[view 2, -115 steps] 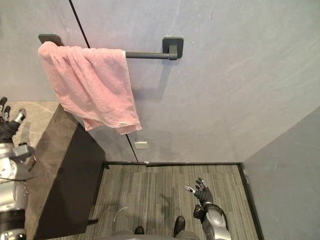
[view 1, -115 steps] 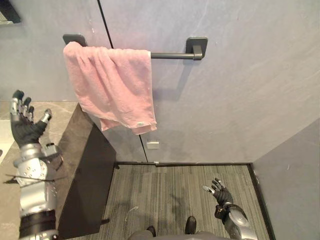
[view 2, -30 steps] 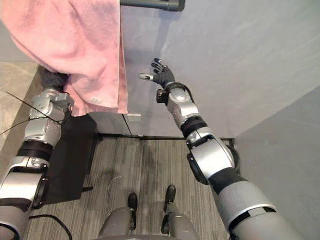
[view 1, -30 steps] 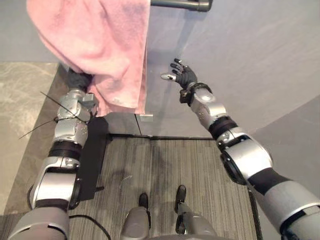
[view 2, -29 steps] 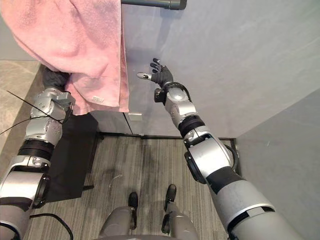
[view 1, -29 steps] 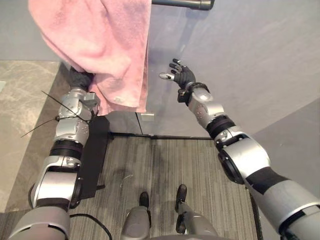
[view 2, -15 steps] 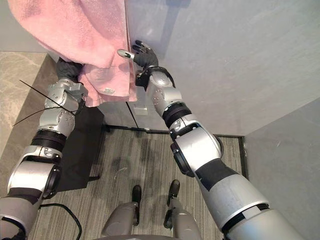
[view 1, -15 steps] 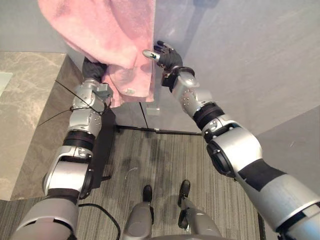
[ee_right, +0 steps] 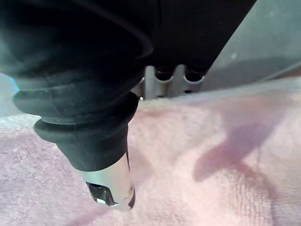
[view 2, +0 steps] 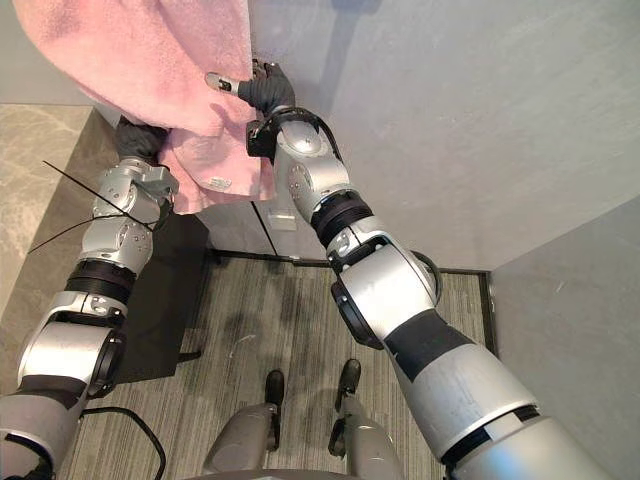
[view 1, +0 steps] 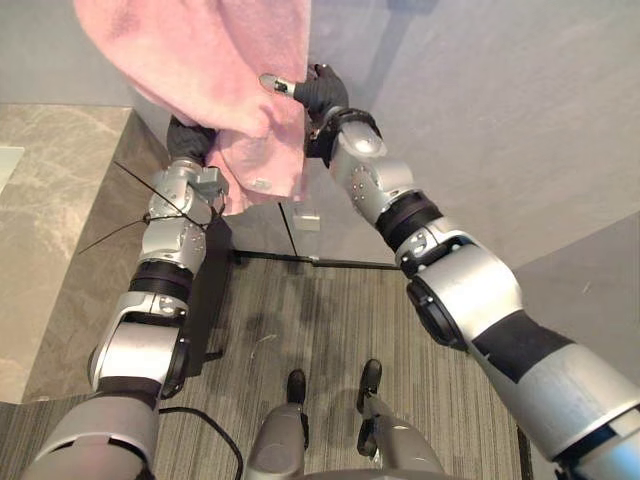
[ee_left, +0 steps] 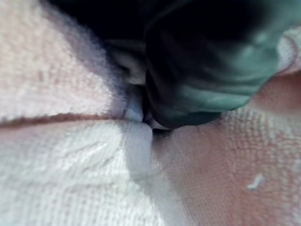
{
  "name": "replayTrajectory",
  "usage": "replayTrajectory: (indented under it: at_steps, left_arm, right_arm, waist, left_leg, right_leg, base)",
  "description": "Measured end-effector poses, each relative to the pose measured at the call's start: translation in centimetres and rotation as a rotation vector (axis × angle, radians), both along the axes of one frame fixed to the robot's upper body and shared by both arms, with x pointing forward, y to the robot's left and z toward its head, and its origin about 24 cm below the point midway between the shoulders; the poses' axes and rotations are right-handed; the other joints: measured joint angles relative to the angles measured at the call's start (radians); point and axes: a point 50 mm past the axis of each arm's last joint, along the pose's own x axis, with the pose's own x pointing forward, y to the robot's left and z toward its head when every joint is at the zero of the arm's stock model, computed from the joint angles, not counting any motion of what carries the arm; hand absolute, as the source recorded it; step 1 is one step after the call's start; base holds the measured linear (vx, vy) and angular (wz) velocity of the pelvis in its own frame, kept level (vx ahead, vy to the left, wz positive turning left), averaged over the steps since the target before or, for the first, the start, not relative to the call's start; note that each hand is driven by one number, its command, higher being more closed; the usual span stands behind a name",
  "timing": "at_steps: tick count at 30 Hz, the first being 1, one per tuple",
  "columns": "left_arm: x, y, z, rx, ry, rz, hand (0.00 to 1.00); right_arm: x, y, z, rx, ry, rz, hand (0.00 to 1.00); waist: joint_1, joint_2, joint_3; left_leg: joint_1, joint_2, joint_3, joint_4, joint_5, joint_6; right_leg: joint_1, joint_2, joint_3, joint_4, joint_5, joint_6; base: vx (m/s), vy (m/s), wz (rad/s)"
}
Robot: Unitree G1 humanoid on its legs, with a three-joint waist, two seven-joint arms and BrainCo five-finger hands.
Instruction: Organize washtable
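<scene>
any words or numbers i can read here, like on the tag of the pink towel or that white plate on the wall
No text can be read.
small sewn label near the lower edge of the pink terry towel: too small to read.
small white plate low on the grey wall: no print can be made out on it.

This looks like a bathroom. A pink towel hangs on a smooth grey wall, next to a stone-look tabletop.

Grey wall; striped floor; small wall plate
</scene>
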Motion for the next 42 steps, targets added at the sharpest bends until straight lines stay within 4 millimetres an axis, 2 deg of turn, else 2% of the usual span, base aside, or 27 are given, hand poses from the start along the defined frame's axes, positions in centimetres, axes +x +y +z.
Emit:
replayTrajectory:
  at_steps: [6, 11, 20, 25, 30, 31, 32, 33, 37, 42]
  left_arm:
    - [0.0, 0.0, 0.0, 0.000, 0.001, -0.001, 1.00]
    - [-0.1, 0.2, -0.6, 0.002, 0.016, 0.004, 1.00]
    - [-0.2, 0.5, -0.5, -0.005, 0.009, 0.011, 1.00]
    - [-0.4, 0.4, -0.5, -0.004, 0.001, 0.006, 1.00]
    - [-0.6, 0.8, -1.7, -0.005, 0.031, 0.012, 1.00]
    - [-0.6, 0.8, -1.7, -0.005, 0.030, 0.010, 1.00]
    - [-0.6, 0.8, -1.7, -0.005, 0.030, 0.010, 1.00]
    - [-0.7, 0.9, -1.7, -0.006, 0.030, 0.010, 0.00]
    - [-0.7, 1.5, -2.1, -0.027, 0.051, 0.025, 0.00]
    - [-0.8, 2.9, -3.2, -0.030, 0.116, 0.067, 0.00]
  right_arm:
    - [0.0, -0.6, 1.4, -0.052, -0.075, -0.048, 1.00]
    - [0.6, -2.2, 1.9, -0.081, -0.102, -0.109, 1.00]
    - [1.5, -5.9, 2.9, -0.016, -0.096, -0.211, 1.00]
    - [1.6, -6.3, 2.9, -0.010, -0.096, -0.219, 1.00]
    - [1.6, -6.2, 2.8, -0.012, -0.092, -0.215, 1.00]
    - [1.6, -6.2, 2.8, -0.013, -0.091, -0.215, 0.00]
    - [1.6, -6.3, 2.6, -0.014, -0.087, -0.215, 0.00]
    - [1.7, -6.3, 2.3, -0.017, -0.081, -0.216, 0.00]
    - [1.9, -6.5, 1.2, -0.031, -0.062, -0.206, 0.00]
    - [2.0, -7.0, 1.1, -0.057, -0.072, -0.200, 0.00]
  waist:
    - [-0.001, 0.001, 0.000]
    - [0.000, 0.002, 0.001]
    - [-0.003, 0.006, 0.003]
    - [-0.008, 0.006, 0.003]
    - [-0.021, 0.006, 0.003]
    - [-0.022, 0.006, 0.003]
    - [-0.022, 0.006, 0.003]
    - [-0.022, 0.006, 0.003]
    - [-0.023, 0.006, 0.003]
    - [-0.023, 0.009, 0.001]
  left_leg:
    - [0.010, -0.001, -0.002, -0.006, 0.005, 0.000]
    - [0.028, -0.003, -0.006, -0.019, 0.012, 0.001]
    - [0.045, -0.004, 0.001, -0.043, 0.026, -0.002]
    - [0.049, -0.003, 0.006, -0.043, 0.026, -0.002]
    - [0.062, -0.003, 0.009, -0.043, 0.026, -0.002]
    - [0.062, -0.004, 0.012, -0.043, 0.026, -0.002]
    - [0.063, -0.004, 0.015, -0.043, 0.026, -0.002]
    - [0.063, -0.003, 0.015, -0.043, 0.026, -0.002]
    - [0.063, -0.003, 0.016, -0.043, 0.026, -0.002]
    - [0.063, -0.003, 0.015, -0.043, 0.026, -0.003]
  right_leg:
    - [0.008, -0.001, -0.002, 0.000, 0.000, 0.000]
    - [0.022, -0.002, -0.002, 0.000, 0.000, 0.000]
    - [0.025, -0.002, 0.002, 0.000, 0.000, 0.000]
    - [0.027, -0.001, 0.006, 0.000, 0.000, 0.000]
    - [0.039, -0.002, 0.007, 0.000, 0.000, 0.000]
    - [0.039, -0.002, 0.008, 0.000, 0.000, 0.000]
    - [0.039, -0.002, 0.009, 0.000, 0.000, 0.000]
    - [0.039, -0.002, 0.010, 0.000, -0.001, 0.000]
    - [0.039, -0.001, 0.010, 0.000, -0.001, 0.001]
    - [0.040, -0.001, 0.008, 0.000, -0.001, 0.001]
  base:
    - [0.04, 0.058, 0.01]
    - [0.02, 0.062, 0.04]
    - [0.01, 0.040, -0.03]
    - [0.03, 0.041, -0.03]
    - [0.04, 0.053, 0.00]
    - [0.03, 0.062, -0.03]
    - [0.03, 0.058, -0.02]
    - [0.02, 0.035, -0.01]
    - [0.02, 0.041, -0.01]
    - [0.02, 0.046, 0.01]
